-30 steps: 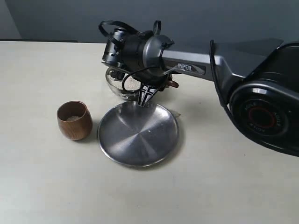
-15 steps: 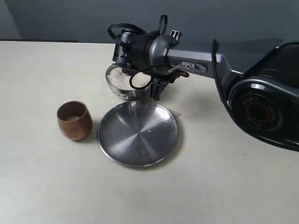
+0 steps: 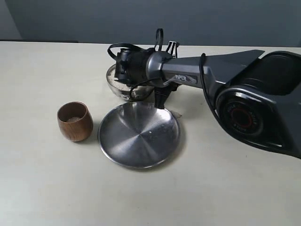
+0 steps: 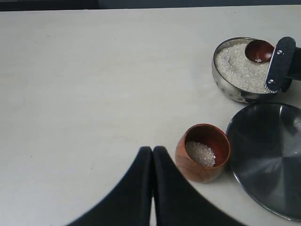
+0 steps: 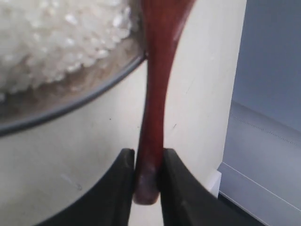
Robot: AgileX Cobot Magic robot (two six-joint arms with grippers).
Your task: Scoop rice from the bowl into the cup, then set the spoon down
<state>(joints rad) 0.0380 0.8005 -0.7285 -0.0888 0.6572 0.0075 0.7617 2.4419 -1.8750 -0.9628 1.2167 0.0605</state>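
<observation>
Now right gripper [image 5: 148,188], clamped on spoon [image 5: 157,94] handle, is back down at steel bowl [image 4: 223,87] — head on rice [image 4: 237,68], spoon likely set down next; cup [image 4: 188,162] barely filled.

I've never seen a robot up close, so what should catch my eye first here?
The big dark arm reaching in from the right strikes first, its right tool shut on a slim wooden spoon whose head sits at the rice in the shiny steel bowl. Nearer the camera, a brown wooden cup holding a little rice stands apart from a wide steel plate beside it.
</observation>
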